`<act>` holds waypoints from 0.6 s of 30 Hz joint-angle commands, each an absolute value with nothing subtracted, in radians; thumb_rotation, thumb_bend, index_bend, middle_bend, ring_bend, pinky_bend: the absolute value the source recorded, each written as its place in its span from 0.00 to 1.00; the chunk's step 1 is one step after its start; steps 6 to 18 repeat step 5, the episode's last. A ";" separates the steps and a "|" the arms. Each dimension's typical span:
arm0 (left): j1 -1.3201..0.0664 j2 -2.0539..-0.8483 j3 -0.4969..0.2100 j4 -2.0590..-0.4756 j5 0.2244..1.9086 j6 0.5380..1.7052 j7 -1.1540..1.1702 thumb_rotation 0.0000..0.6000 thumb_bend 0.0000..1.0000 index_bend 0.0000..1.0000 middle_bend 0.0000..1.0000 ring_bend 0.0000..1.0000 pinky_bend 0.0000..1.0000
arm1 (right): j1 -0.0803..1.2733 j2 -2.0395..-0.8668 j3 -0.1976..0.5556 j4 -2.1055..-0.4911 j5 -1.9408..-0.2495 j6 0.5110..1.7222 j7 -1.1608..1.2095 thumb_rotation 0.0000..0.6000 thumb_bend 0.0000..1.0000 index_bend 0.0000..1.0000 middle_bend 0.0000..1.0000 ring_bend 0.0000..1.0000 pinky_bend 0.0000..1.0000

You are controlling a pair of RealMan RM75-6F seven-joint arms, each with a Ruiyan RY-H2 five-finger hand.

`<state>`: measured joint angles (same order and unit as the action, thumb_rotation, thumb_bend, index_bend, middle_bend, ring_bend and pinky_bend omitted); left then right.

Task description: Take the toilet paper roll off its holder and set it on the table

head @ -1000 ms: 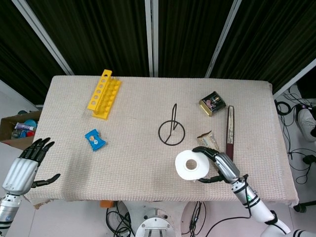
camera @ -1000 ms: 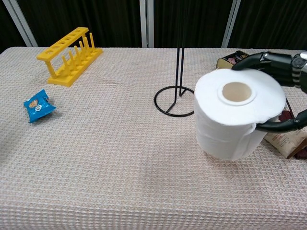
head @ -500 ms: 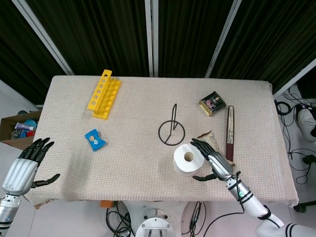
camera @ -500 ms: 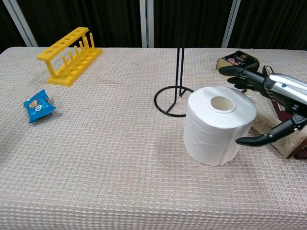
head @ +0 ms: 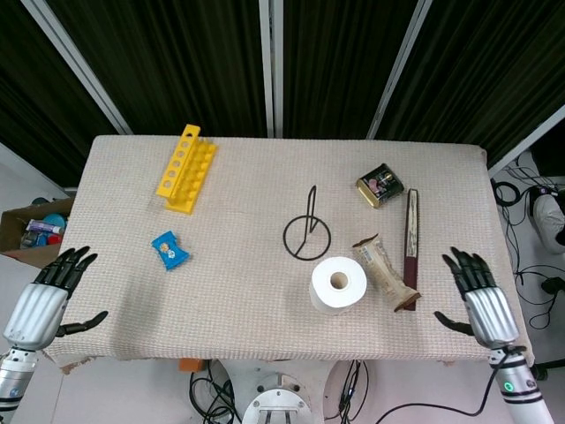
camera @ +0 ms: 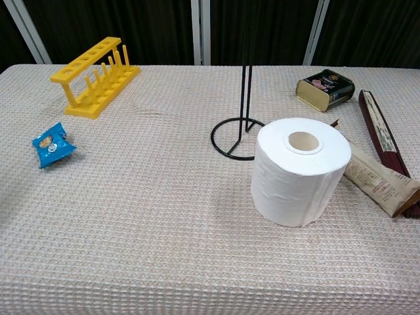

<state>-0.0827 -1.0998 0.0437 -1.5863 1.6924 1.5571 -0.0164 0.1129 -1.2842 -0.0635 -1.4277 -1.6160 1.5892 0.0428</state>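
Note:
The white toilet paper roll point(head: 338, 284) point(camera: 299, 170) stands upright on the table, its hole facing up, just in front of the bare black wire holder point(head: 306, 231) point(camera: 243, 108). Nothing touches the roll. My right hand point(head: 478, 292) is open at the table's front right corner, well to the right of the roll, fingers spread. Off the front left corner my left hand point(head: 48, 292) is open too, fingers apart and empty. Neither hand shows in the chest view.
A brown wrapped bar point(head: 381, 269) point(camera: 377, 182) lies right of the roll, beside a long dark red box point(head: 410, 239) point(camera: 382, 133). A dark tin point(head: 380, 185) point(camera: 324, 89) sits behind them. A yellow rack point(head: 186, 167) point(camera: 95, 75) and a blue packet point(head: 169, 249) point(camera: 52, 144) lie on the left.
My right hand set the roll down on the table, let go of it and drew back to the right, out of the chest view. The left hand has not moved.

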 commanded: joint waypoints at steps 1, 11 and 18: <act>-0.081 -1.099 0.044 -1.587 1.693 1.559 -0.016 0.73 0.16 0.10 0.06 0.06 0.22 | -0.007 -1.268 -0.036 -1.388 -1.496 1.681 -0.058 1.00 0.00 0.00 0.00 0.00 0.00; -0.083 -1.100 0.045 -1.586 1.694 1.555 -0.017 0.73 0.16 0.10 0.06 0.06 0.22 | -0.030 -1.279 -0.022 -1.375 -1.460 1.669 -0.041 1.00 0.01 0.00 0.00 0.00 0.00; -0.083 -1.100 0.045 -1.586 1.694 1.555 -0.017 0.73 0.16 0.10 0.06 0.06 0.22 | -0.030 -1.279 -0.022 -1.375 -1.460 1.669 -0.041 1.00 0.01 0.00 0.00 0.00 0.00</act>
